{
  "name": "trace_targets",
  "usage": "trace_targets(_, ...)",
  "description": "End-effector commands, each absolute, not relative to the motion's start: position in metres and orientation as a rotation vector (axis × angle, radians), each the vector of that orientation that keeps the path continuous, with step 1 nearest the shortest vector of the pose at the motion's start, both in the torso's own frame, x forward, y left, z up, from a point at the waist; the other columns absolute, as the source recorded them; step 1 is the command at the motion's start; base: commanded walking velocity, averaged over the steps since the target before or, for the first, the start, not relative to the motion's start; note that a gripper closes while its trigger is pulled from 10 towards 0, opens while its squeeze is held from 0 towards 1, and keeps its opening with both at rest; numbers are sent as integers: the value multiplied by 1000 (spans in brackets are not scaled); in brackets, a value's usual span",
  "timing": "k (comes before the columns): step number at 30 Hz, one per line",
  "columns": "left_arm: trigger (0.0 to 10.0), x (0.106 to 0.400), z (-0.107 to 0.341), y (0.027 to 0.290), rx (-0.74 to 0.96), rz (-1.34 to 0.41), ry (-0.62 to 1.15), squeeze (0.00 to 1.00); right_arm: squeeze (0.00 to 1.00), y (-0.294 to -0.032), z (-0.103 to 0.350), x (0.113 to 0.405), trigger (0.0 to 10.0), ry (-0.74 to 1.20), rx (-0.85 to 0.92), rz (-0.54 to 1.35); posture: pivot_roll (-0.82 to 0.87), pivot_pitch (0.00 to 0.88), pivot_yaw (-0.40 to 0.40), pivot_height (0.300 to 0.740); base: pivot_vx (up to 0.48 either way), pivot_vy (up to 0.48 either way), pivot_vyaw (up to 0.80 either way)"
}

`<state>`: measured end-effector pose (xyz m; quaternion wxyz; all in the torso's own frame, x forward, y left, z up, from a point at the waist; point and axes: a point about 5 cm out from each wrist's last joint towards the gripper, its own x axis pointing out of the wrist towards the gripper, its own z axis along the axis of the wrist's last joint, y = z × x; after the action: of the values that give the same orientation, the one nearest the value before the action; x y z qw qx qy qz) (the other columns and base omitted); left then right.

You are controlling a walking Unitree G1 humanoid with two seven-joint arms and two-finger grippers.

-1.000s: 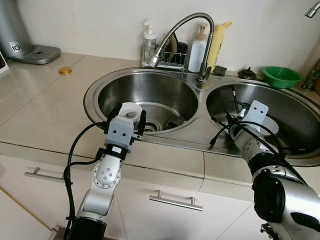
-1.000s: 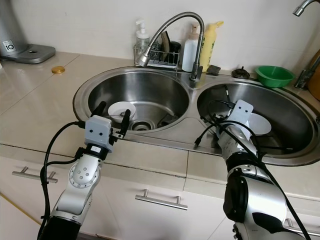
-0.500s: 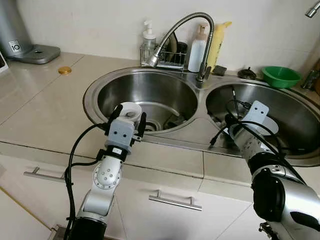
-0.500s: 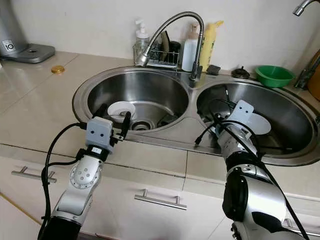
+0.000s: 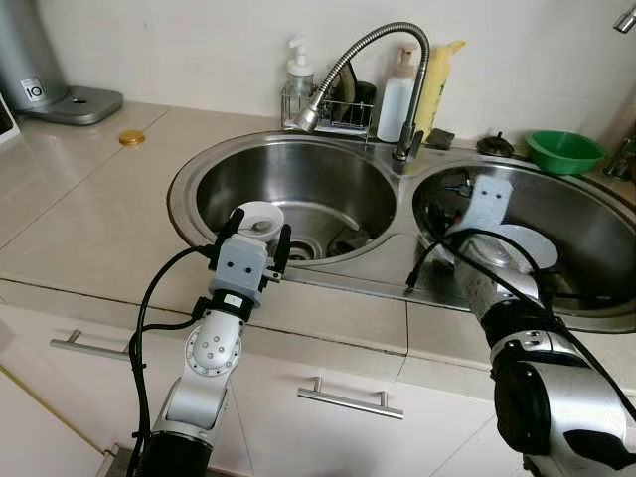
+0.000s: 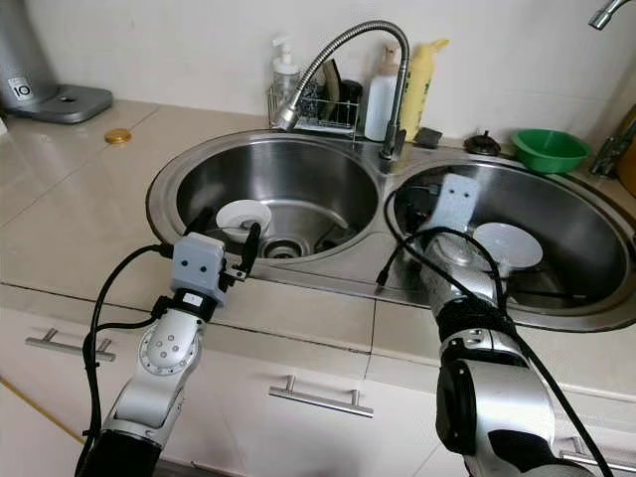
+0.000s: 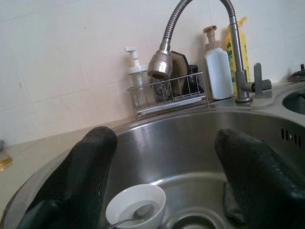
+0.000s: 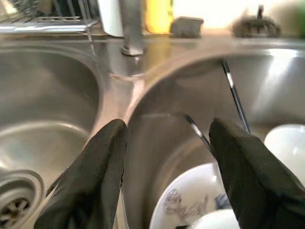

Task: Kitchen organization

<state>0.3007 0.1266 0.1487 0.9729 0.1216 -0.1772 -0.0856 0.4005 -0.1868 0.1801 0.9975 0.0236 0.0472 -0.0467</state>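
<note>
Over the near rim of the left basin [image 5: 199,174], our left hand [image 5: 254,231] hovers with fingers spread and empty, aimed at the small white bowl [image 7: 136,205] with a spoon [image 7: 138,215] on the basin floor. Our right hand [image 8: 167,176] reaches into the right basin [image 5: 586,214], fingers spread above white dishes [image 8: 190,202], holding nothing.

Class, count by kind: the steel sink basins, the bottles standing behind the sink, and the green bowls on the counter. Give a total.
Round steel sink basins: 2
Bottles: clear pump, white pump, yellow: 3
Round green bowl: 1
Total: 6
</note>
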Motion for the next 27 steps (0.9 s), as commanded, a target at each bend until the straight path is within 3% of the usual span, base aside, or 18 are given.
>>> trace_targets(1,10000,300,148,125,252,-182,-358,0,1000,-189,185,399,10000,68,-20,-90,82,0,-41,740,0,0,0)
trace_targets(7,10000,300,147,124,246,-184,-359,0,1000,-188,196,393,10000,-27,-64,-99,75,0,-40,740,0,0,0)
trace_targets(8,10000,300,148,124,242,-183,-364,0,737,-188,200,390,10000,-74,-76,-114,75,0,-40,740,0,0,0)
trace_targets(9,10000,299,148,124,238,-183,-367,0,737,-188,203,388,10000,-106,-83,-121,76,0,-41,740,0,0,0)
trace_targets(10,10000,299,149,124,234,-183,-371,0,0,-188,207,385,10000,-146,-87,-126,77,0,-41,740,0,0,0)
trace_targets(15,10000,296,159,128,196,-159,-434,0,0,-181,226,366,10000,-330,-101,-87,78,0,-42,740,0,0,0)
trace_targets(27,10000,295,163,128,179,-149,-460,0,0,-173,239,343,10000,-464,-69,-95,74,0,-38,740,0,0,0)
